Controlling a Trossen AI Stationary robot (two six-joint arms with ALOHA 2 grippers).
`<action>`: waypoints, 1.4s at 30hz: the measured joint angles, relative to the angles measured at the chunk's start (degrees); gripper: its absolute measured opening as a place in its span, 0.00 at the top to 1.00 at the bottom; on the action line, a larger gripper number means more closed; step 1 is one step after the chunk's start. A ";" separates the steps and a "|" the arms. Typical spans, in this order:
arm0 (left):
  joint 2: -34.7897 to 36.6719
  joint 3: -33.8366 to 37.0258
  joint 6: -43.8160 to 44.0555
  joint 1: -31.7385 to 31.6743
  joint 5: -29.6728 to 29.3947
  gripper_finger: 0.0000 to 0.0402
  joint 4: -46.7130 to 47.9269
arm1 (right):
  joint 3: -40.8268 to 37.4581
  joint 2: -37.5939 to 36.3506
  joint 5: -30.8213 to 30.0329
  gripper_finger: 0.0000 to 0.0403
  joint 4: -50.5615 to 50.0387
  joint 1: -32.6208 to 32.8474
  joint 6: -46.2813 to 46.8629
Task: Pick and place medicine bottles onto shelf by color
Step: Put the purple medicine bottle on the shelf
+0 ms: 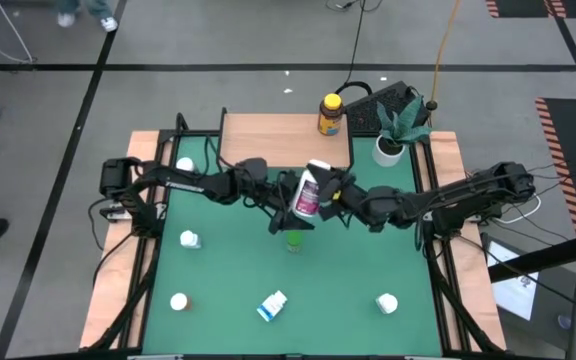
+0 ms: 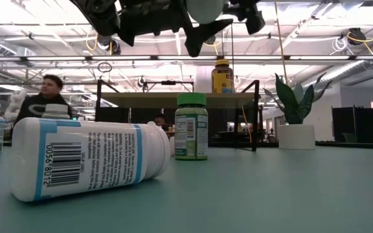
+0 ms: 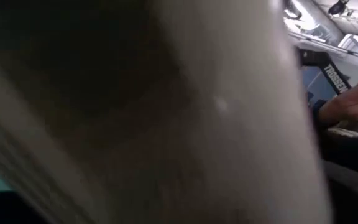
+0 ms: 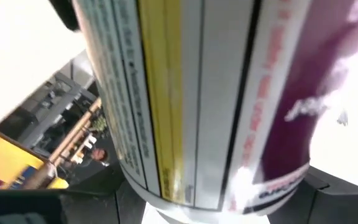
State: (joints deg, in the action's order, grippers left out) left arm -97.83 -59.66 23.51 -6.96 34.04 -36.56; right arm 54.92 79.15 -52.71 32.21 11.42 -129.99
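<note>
A white medicine bottle with a purple label (image 1: 308, 192) hangs in mid-air over the table's middle, its cap toward the far edge. It fills the right wrist view (image 4: 216, 99). My right gripper (image 1: 330, 192) is shut on it from the right. My left gripper (image 1: 286, 198) stands open against the bottle's left side. A green bottle (image 1: 294, 240) stands upright on its base below them. An amber bottle with a yellow cap (image 1: 329, 115) stands on the shelf (image 1: 268, 140). My right gripper holds the purple-labelled bottle by its body (image 1: 320, 196), coming level from the table's right. The bottle lies roughly level, lifted clear of the table. The fingers themselves show beside the bottle. Whether my left gripper touches the bottle, I cannot tell.
White-capped bottles stand at the left (image 1: 185, 163) (image 1: 190, 239), near left (image 1: 179, 301) and near right (image 1: 386, 302). A blue-labelled bottle (image 2: 89, 158) lies on its side near the front. A white plant pot (image 1: 389, 150) stands right of the shelf. A person shows beyond the table.
</note>
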 joint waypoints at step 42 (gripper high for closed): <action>0.20 -0.11 -26.32 -1.50 -11.28 0.30 5.45 | -8.84 -17.88 -16.07 0.27 -1.45 7.78 79.52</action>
State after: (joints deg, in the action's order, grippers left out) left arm -97.62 -59.77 -2.81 -8.46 22.76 -31.11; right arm 46.08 61.27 -68.78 30.76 19.19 -50.47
